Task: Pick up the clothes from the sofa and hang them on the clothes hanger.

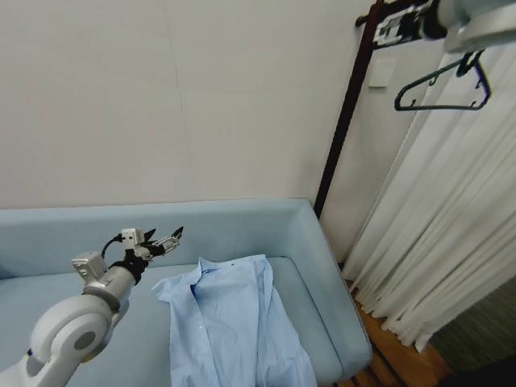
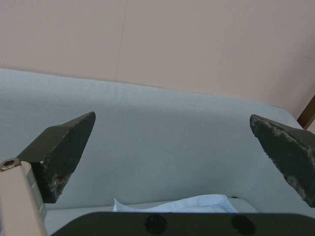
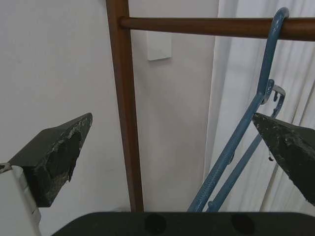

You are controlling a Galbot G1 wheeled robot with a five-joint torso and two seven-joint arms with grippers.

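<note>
Evidently readied for a grasp, the left hand (image 1: 168,239) hovered wide open just left of the blue shirt (image 1: 234,322) spread on the sofa (image 1: 242,224), while the right hand (image 1: 397,29), equally wide, hung high beside the hanger (image 3: 235,145).

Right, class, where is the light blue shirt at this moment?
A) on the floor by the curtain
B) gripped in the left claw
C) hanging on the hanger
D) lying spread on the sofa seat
D: the shirt lies spread on the sofa seat, the left claw open and empty, the hanger bare on the rail.
</note>
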